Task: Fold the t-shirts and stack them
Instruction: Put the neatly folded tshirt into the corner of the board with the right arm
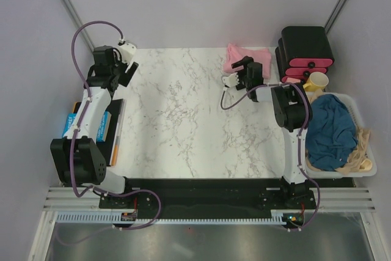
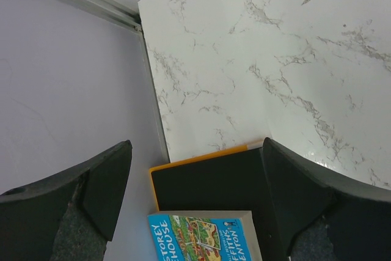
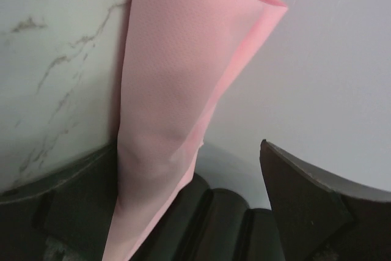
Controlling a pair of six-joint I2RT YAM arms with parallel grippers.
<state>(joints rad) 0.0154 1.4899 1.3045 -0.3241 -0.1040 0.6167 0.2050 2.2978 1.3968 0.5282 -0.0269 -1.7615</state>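
You're approx halfway: light pink cotton t-shirt (image 1: 247, 57) looks folded at the white marble table's (image 1: 183, 114) far-right edge, right gripper (image 3: 190, 151) jaws apart beside it, left gripper (image 2: 195, 163) jaws apart & empty, but dark teal-blue cotton t-shirt (image 1: 330, 131) lies crumpled in the white plastic basket (image 1: 372, 169), unfolded, unstacked.

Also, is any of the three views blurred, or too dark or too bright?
Top external: sharp, evenly lit, only soft shadows on the table. Left wrist: table sharp, the dark fingers slightly soft. Right wrist: the pink t-shirt is very close, slightly soft.
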